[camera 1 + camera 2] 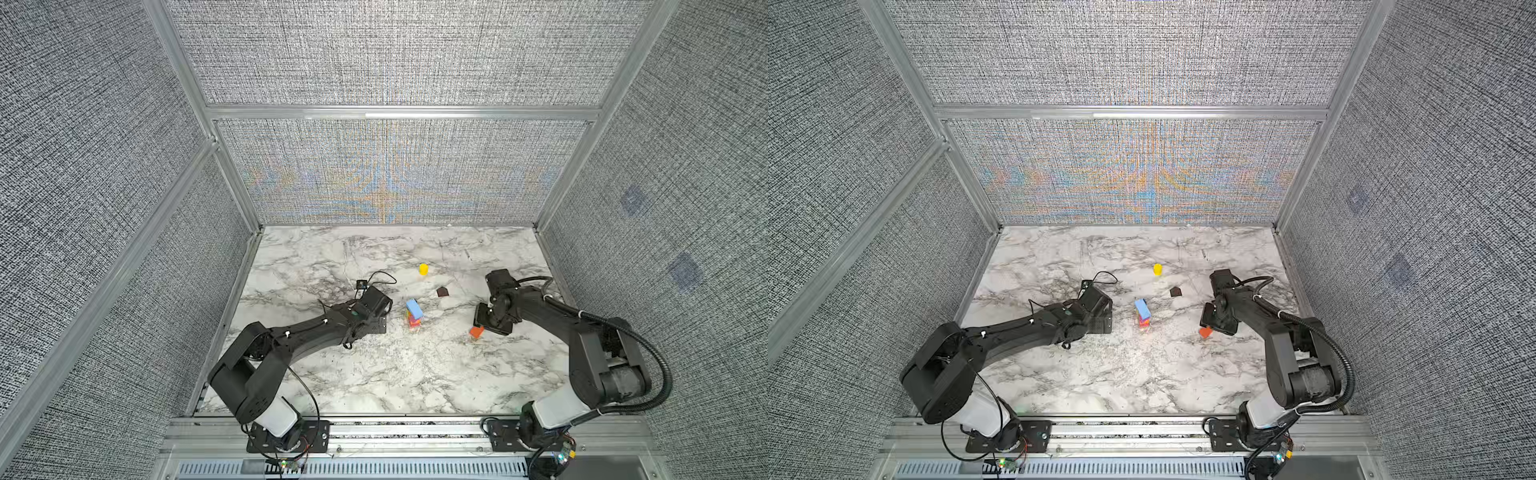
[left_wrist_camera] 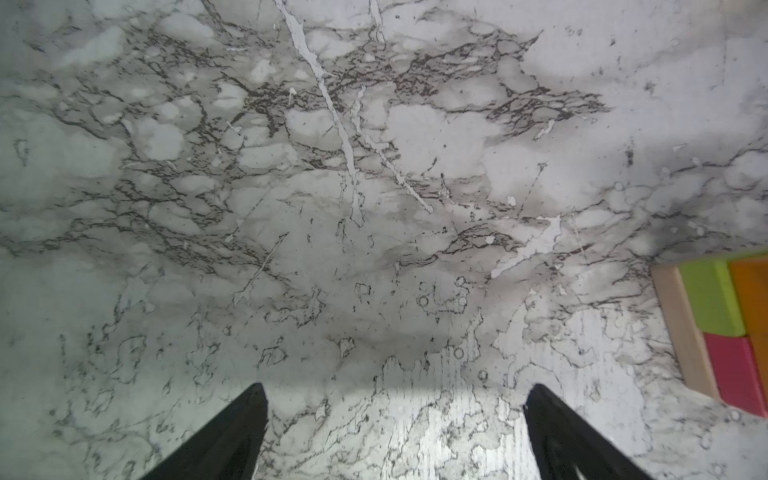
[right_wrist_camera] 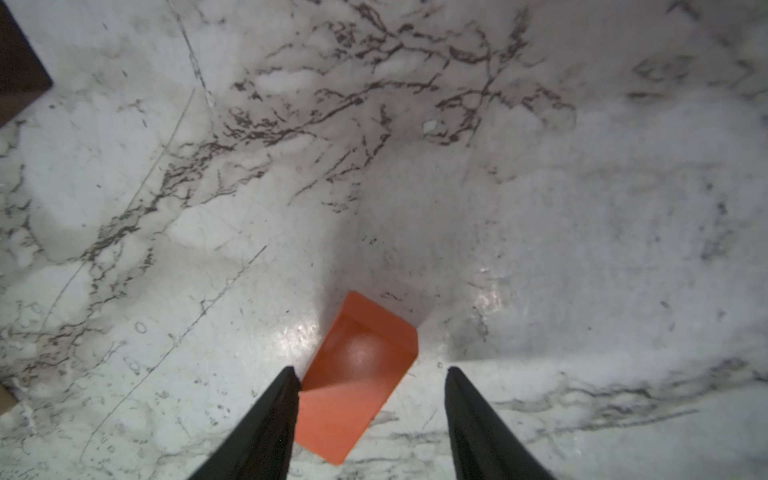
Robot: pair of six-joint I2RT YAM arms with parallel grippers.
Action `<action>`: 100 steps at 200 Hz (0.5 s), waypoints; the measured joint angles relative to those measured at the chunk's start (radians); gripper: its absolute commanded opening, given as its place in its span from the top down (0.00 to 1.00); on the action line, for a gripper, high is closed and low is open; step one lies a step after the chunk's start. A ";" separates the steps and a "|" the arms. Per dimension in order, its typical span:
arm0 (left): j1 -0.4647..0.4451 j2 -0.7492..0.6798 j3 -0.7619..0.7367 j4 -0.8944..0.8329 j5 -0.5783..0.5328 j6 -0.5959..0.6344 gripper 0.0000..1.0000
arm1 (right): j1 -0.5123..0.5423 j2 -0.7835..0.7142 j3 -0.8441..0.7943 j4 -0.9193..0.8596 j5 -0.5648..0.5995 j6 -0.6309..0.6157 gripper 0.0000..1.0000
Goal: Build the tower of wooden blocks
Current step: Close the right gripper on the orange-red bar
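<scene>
The tower [image 1: 414,315] [image 1: 1143,315] stands mid-table with a blue block [image 1: 414,308] on top. Its tan, green [image 2: 706,299] and pink blocks show at the edge of the left wrist view. My left gripper [image 2: 395,388] [image 1: 380,322] hovers open beside the tower, over bare marble. An orange wood block [image 3: 357,374] [image 1: 476,331] [image 1: 1205,332] lies on the table, skewed between the fingers of my right gripper [image 3: 370,370] [image 1: 484,328]. One finger touches its corner and the other stands apart, so the gripper is open.
A yellow cylinder [image 1: 423,269] [image 1: 1157,269] stands behind the tower. A dark brown piece [image 1: 442,292] [image 1: 1175,292] [image 3: 16,62] lies between the tower and the right arm. Grey fabric walls close in the marble table [image 1: 374,374] on three sides.
</scene>
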 measured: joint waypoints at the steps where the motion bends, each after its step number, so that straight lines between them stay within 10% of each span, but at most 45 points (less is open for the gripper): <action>1: 0.000 0.001 0.000 0.000 -0.001 0.000 0.01 | 0.000 0.001 0.000 0.001 -0.001 0.000 0.41; 100: 0.000 0.011 -0.002 0.004 -0.006 0.000 0.01 | 0.040 0.048 0.021 0.025 -0.011 0.009 0.52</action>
